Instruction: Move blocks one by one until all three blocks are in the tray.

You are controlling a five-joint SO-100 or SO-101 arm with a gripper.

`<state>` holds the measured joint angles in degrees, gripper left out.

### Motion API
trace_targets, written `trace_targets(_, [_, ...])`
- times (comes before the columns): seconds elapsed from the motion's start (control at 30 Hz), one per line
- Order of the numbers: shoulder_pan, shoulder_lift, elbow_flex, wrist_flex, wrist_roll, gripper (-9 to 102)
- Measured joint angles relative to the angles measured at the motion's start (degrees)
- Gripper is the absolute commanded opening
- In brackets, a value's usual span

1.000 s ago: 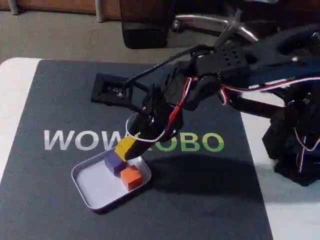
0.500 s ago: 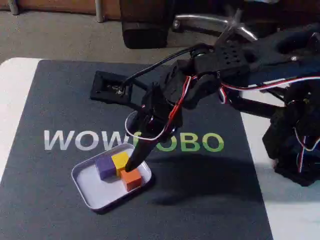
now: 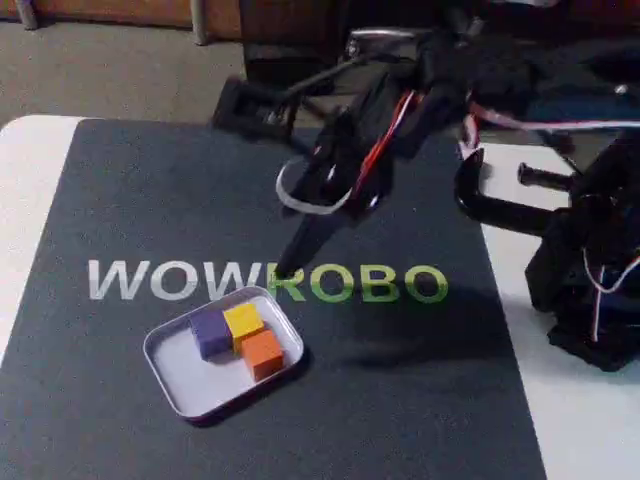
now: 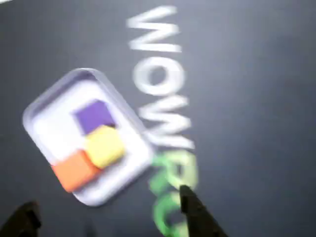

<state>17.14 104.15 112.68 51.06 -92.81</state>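
On the dark mat [image 3: 120, 200] covering the surface, all three blocks sit in the tray [image 3: 185, 385], so the empty, parted pincer [image 4: 106, 217] should lift straight clear without nudging it.

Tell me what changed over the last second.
The gripper let go of the yellow block, which now sits in the tray between the purple block and the orange block. The gripper then rose and drew back over the lettering on the mat, holding nothing. The tray and the orange block stayed put; the purple block shifted slightly.
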Motion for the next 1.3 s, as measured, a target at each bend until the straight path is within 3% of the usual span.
trace_targets(0.17, [3.87, 7.21, 0.18, 4.83, -1.58, 33])
trace_targets(0.47, [12.13, 15.21, 7.56, 5.36, -7.29, 30])
trace_targets(0.6, [16.00, 22.94, 17.75, 0.97, -14.85, 25])
trace_targets(0.77, [18.63, 40.25, 38.23, -10.63, -25.31, 4])
trace_targets(1.03, [14.59, 56.51, 50.80, -10.81, -28.04, -7])
trace_targets(1.3, [6.94, 72.86, 61.35, -8.61, -25.75, -8])
